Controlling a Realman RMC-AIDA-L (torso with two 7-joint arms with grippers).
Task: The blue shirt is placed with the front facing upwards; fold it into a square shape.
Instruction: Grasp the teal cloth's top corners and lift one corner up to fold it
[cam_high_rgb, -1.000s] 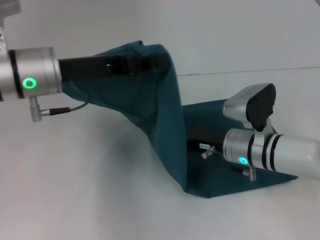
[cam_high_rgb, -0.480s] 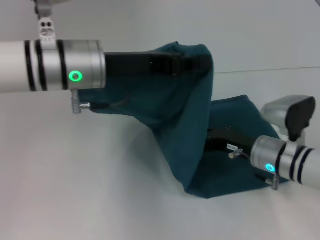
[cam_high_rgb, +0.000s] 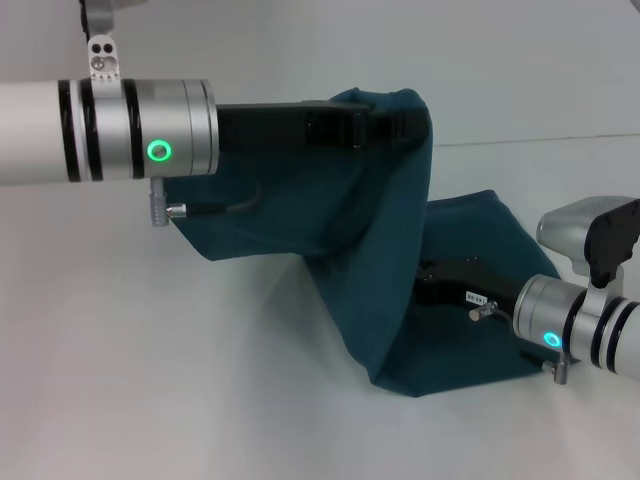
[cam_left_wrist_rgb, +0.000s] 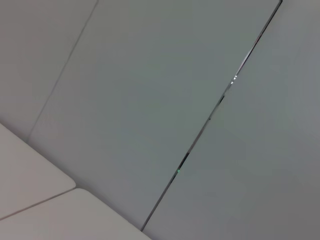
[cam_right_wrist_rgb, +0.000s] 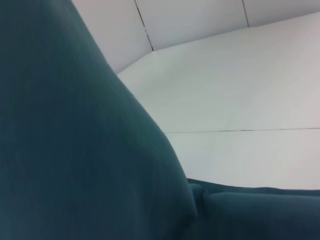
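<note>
Blue shirt (cam_high_rgb: 370, 290) draped high from left pincer (cam_high_rgb: 415, 125), right pincer (cam_high_rgb: 425, 283) low underneath.

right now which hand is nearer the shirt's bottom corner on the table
Right. The right hand lies low on the blue shirt near that corner; the left hand holds cloth raised above it.

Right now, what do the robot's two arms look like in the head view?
Both arms share one design: white tubes with black bands, then a brushed-silver wrist cylinder carrying a glowing ring light, green on the left arm and cyan-blue on the right. The left arm has a small metal plug with a thin dark cable under its wrist, and continues into a long black section. The right arm carries a silver-and-black module on top and a white label on its black end section.
</note>
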